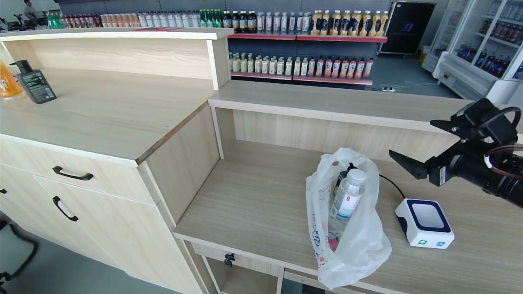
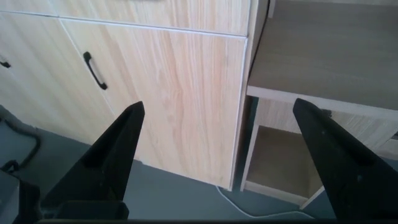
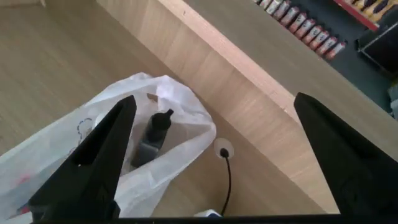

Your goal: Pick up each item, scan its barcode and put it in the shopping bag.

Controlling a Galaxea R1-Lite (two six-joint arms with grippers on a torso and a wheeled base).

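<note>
My right claw (image 1: 412,139) hangs wide and empty above and right of the shopping bag (image 1: 363,245), my left claw (image 2: 217,106) wide too, low and left of it, so I fear snagging the bag's loose plastic and tipping it, bottles (image 1: 347,196) inside, off the worktop (image 1: 253,204) edge.
</note>
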